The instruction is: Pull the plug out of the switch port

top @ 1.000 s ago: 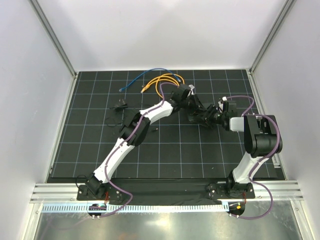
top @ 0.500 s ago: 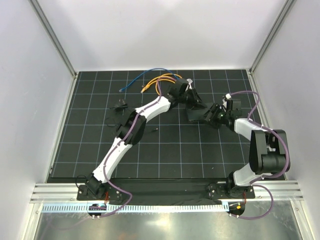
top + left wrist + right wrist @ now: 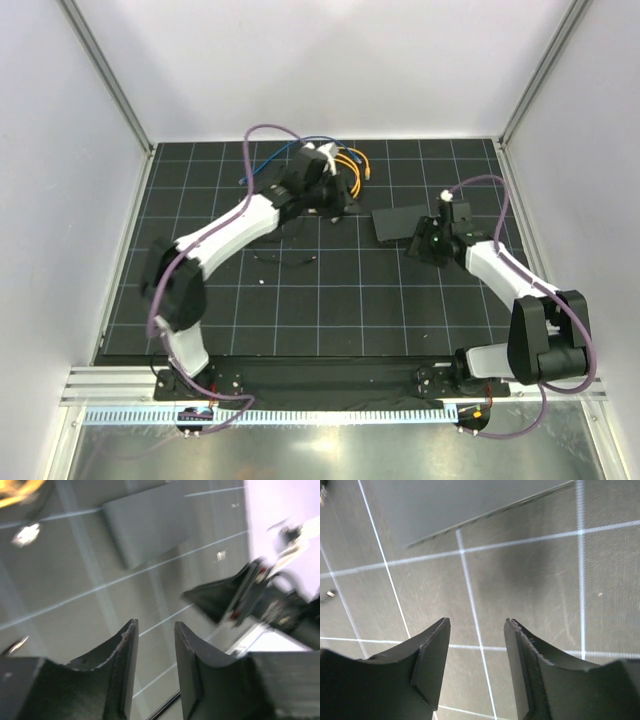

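Observation:
The flat matte-black box (image 3: 393,222) lies on the gridded mat right of centre, and no cable shows in its edge. The orange cable (image 3: 350,160) lies behind it, its plug end (image 3: 367,172) free on the mat. My left gripper (image 3: 338,203) is left of the box, apart from it, open and empty. In the blurred left wrist view (image 3: 154,625) the box (image 3: 145,525) lies ahead. My right gripper (image 3: 414,244) is at the box's right end, open and empty. In the right wrist view (image 3: 477,622) the box (image 3: 460,505) lies just beyond the fingertips.
A blue cable (image 3: 268,160) curves at the back left beside the orange one. A thin black wire (image 3: 288,259) lies on the mat left of centre. White walls stand on three sides of the mat (image 3: 330,310).
My left arm has swung left, away from the box, and the orange cable has stayed about where it was. The box now lies uncovered. My right gripper has drawn back slightly to the box's right end.

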Motion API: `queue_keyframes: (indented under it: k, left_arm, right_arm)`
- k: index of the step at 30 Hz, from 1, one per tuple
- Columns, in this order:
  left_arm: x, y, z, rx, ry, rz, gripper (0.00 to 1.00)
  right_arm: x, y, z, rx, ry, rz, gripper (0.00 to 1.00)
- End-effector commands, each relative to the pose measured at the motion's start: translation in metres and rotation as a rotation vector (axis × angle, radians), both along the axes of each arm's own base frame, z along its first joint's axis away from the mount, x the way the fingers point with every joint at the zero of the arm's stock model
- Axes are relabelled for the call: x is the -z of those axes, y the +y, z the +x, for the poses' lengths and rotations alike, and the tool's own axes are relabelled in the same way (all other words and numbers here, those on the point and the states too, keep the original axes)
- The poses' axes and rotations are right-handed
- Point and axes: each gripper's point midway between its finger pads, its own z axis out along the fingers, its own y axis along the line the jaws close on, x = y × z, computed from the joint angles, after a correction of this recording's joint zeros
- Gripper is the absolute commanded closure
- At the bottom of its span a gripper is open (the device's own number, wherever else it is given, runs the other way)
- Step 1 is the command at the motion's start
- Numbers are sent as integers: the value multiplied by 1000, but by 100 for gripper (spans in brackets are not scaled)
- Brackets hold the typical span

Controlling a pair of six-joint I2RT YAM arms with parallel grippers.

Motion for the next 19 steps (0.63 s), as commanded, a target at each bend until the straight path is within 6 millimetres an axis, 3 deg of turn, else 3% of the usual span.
queue_keyframes:
  k: [1,4,5,6,7,8,9,11,12,13,14,15,16,18,19]
  left_arm:
    - [21,67,-26,-76,-81,207,60]
    - [3,107,-44,-180,-152,203,53]
    - [30,124,-57,-191,-107,230,51]
    - [34,131,-65,-200,-96,218,50]
    - [22,138,-73,-220,-120,169,50]
    - [51,148,-89,-231,-57,182,48]
    - [54,153,-96,-241,-47,160,48]
    - [52,157,-112,-245,-46,88,47]
    - [72,163,-125,-243,-9,92,46]
    - [74,164,-130,-241,-5,73,46]
    - [64,163,-132,-243,-37,20,44]
    - [77,165,-140,-245,-6,14,43]
    - [76,163,-145,-235,-1,-17,43]
    - [60,155,-149,-220,-27,-124,42]
    - [66,151,-159,-181,-6,-167,42]
  right_arm:
    - [-20,-7,0,-8,-27,-239,43]
    - [-19,-2,-5,-24,-3,-265,42]
    - [-14,-1,-9,-32,9,-265,41]
    - [-13,-1,-11,-33,10,-265,40]
    - [-11,-2,-14,-33,14,-263,39]
    - [-5,-4,-20,-34,28,-273,37]
    - [-4,-6,-23,-29,30,-278,32]
    - [3,-6,-33,-37,55,-277,30]
    - [5,-4,-37,-44,61,-266,29]
    - [4,7,-42,-82,65,-209,28]
    - [7,11,-46,-101,68,-187,27]
    - [5,18,-49,-119,58,-169,10]
    - [-5,30,-52,-155,25,-96,0]
    - [-9,43,-56,-172,-5,-13,0]
    - [-14,51,-57,-184,-28,36,0]
